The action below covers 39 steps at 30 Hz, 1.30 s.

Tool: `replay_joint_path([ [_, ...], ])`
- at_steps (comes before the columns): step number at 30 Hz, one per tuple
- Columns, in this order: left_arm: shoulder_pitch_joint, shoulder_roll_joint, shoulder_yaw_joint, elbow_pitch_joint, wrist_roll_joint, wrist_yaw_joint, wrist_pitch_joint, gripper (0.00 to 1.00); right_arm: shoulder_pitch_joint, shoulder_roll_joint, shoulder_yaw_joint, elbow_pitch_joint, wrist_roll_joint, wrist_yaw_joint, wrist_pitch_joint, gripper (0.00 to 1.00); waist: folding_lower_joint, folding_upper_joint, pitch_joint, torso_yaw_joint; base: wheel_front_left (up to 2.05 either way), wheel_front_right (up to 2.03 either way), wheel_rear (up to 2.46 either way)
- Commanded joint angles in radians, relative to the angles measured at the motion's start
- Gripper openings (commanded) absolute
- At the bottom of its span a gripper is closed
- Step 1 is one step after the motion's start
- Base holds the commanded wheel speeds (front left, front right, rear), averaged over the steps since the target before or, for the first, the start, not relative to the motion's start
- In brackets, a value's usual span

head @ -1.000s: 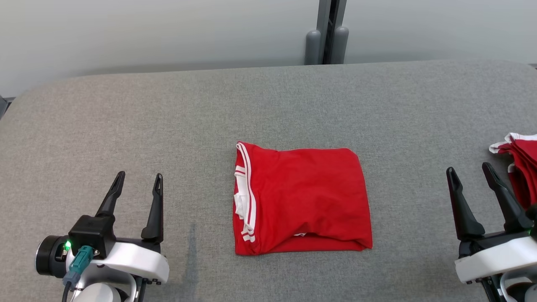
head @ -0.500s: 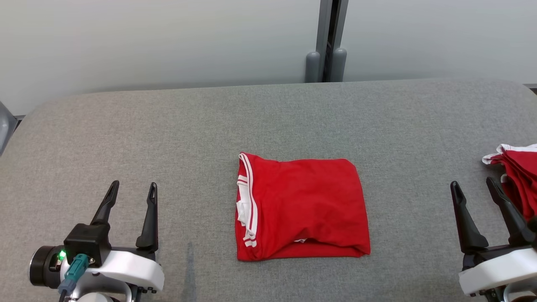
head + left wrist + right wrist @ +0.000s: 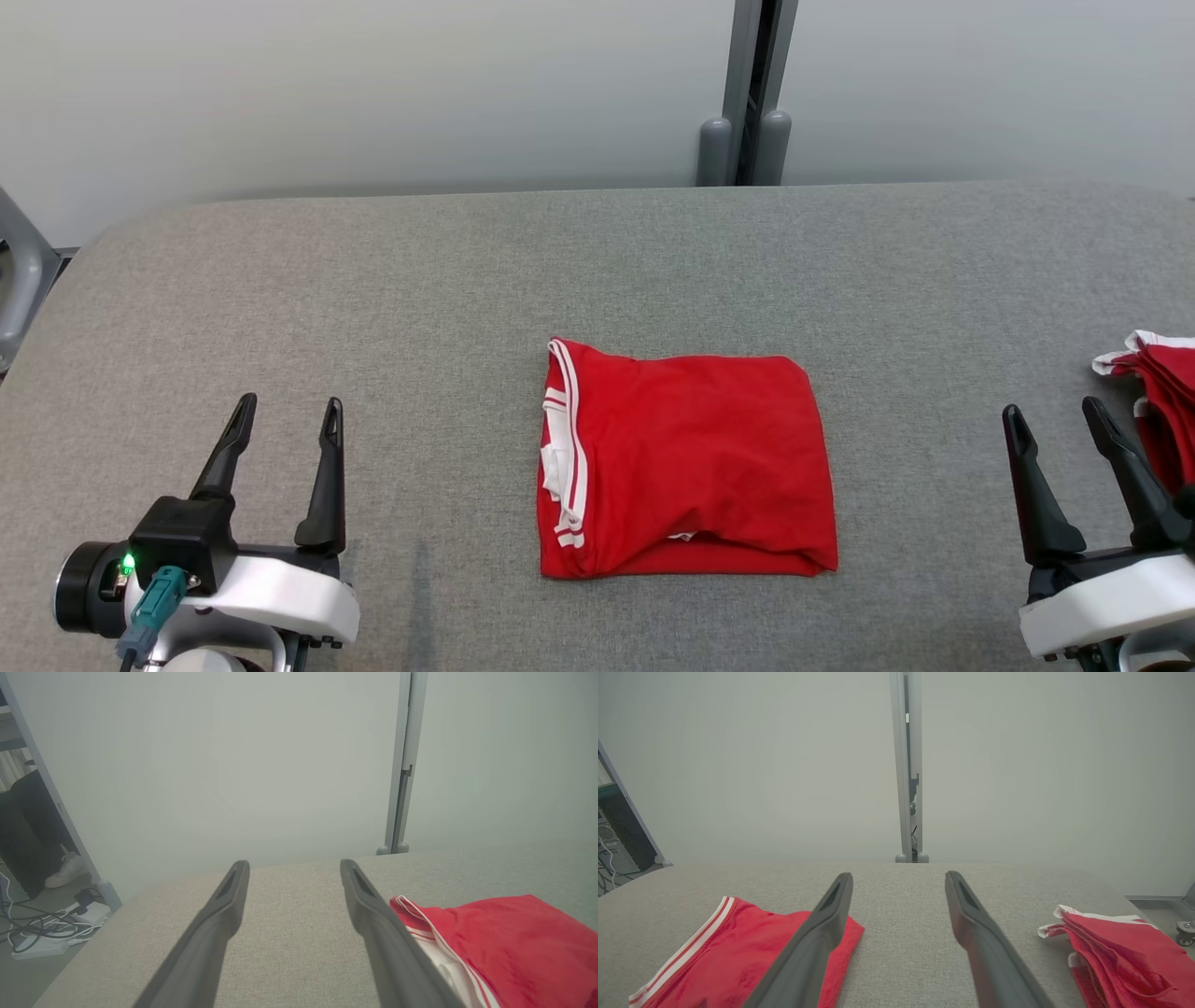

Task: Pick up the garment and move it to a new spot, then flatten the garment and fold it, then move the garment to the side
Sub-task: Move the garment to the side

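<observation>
The garment (image 3: 686,467) is red with white stripes and lies folded into a rough square in the middle of the grey table (image 3: 467,280). It also appears at the lower right of the left wrist view (image 3: 504,942) and at the lower left of the right wrist view (image 3: 738,952). My left gripper (image 3: 288,418) hovers open near the table's front left, well apart from the cloth. Open too, my right gripper (image 3: 1055,420) stands at the front right with nothing between its fingers.
A pile of red and white cloth (image 3: 1162,401) lies at the table's right edge, just right of my right gripper, seen too in the right wrist view (image 3: 1120,952). A grey post (image 3: 747,93) stands behind the table. Cables (image 3: 42,928) lie on the floor at left.
The head camera has tilted and turned a little, so the whole picture has shifted down and right. Both grippers stay open and the garment lies as before.
</observation>
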Motion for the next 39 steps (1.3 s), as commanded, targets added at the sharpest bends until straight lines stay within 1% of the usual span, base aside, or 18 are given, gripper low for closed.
replay_joint_path([
  [1,-0.005,0.007,0.000,-0.005,0.006,0.004,-0.004,1.00,-0.001,-0.001,-0.004,0.002,0.000,0.000,0.005,1.00,0.0000,0.0000,0.001,0.004,0.00,0.00,0.00],
  [4,-0.010,0.007,-0.002,-0.007,0.007,0.003,-0.004,1.00,-0.006,-0.004,-0.004,0.010,0.003,0.000,0.003,1.00,0.0000,0.0000,0.002,0.008,0.00,0.00,0.00],
  [9,-0.034,0.004,-0.002,-0.016,0.018,0.003,-0.013,1.00,-0.029,-0.017,0.009,0.056,0.014,0.000,0.008,1.00,0.0000,0.0000,0.018,0.031,0.00,0.00,0.00],
  [10,-0.058,-0.002,0.001,-0.025,0.025,-0.002,-0.026,1.00,-0.073,-0.037,0.055,0.172,0.025,0.000,0.018,1.00,0.0000,0.0000,0.044,0.071,0.00,0.00,0.00],
  [15,-0.083,-0.015,-0.007,-0.028,0.035,-0.009,-0.036,1.00,-0.138,-0.053,0.133,0.342,0.058,0.000,0.009,1.00,0.0000,0.0000,0.073,0.122,0.00,0.00,0.00],
  [19,-0.104,-0.027,-0.009,-0.020,0.040,-0.023,-0.045,1.00,-0.192,-0.057,0.185,0.469,0.088,0.000,-0.010,1.00,0.0000,0.0000,0.093,0.160,0.00,0.00,0.00],
  [22,-0.117,-0.037,-0.004,-0.014,0.041,-0.031,-0.053,1.00,-0.239,-0.061,0.211,0.553,0.107,0.000,-0.026,1.00,0.0000,0.0000,0.108,0.182,0.00,0.00,0.00],
  [23,-0.121,-0.042,-0.001,-0.009,0.042,-0.039,-0.057,1.00,-0.271,-0.063,0.222,0.610,0.118,0.000,-0.030,1.00,0.0000,0.0000,0.115,0.193,0.00,0.00,0.00],
  [26,-0.133,-0.051,0.004,-0.001,0.045,-0.052,-0.061,1.00,-0.314,-0.061,0.240,0.687,0.142,0.000,-0.022,1.00,0.0000,0.0000,0.123,0.208,0.00,0.00,0.00],
  [27,-0.136,-0.053,0.005,0.001,0.049,-0.057,-0.061,1.00,-0.324,-0.061,0.249,0.709,0.148,0.000,-0.018,0.83,0.0000,0.0000,0.124,0.212,0.00,0.00,0.00],
  [28,-0.138,-0.057,0.006,0.002,0.051,-0.062,-0.063,1.00,-0.332,-0.061,0.256,0.726,0.156,0.000,-0.021,0.45,0.0000,0.0000,0.125,0.217,0.00,0.00,0.00],
  [29,-0.138,-0.058,0.009,0.005,0.053,-0.067,-0.064,1.00,-0.338,-0.062,0.264,0.741,0.161,0.000,-0.025,0.10,0.0000,0.0000,0.125,0.220,0.00,0.00,0.00],
  [30,-0.140,-0.059,0.012,0.007,0.055,-0.071,-0.065,1.00,-0.342,-0.063,0.272,0.753,0.169,0.000,-0.026,0.00,0.0000,0.0000,0.125,0.223,0.00,0.00,0.00],
  [35,-0.139,-0.070,0.031,0.010,0.066,-0.092,-0.067,1.00,-0.354,-0.095,0.296,0.771,0.182,-0.001,-0.055,0.00,0.0000,0.0000,0.123,0.226,0.00,0.00,0.00],
  [39,-0.124,-0.075,0.053,0.005,0.082,-0.098,-0.067,1.00,-0.335,-0.131,0.309,0.748,0.166,-0.002,-0.076,0.00,0.0000,0.0000,0.117,0.208,0.00,0.00,0.00],
])
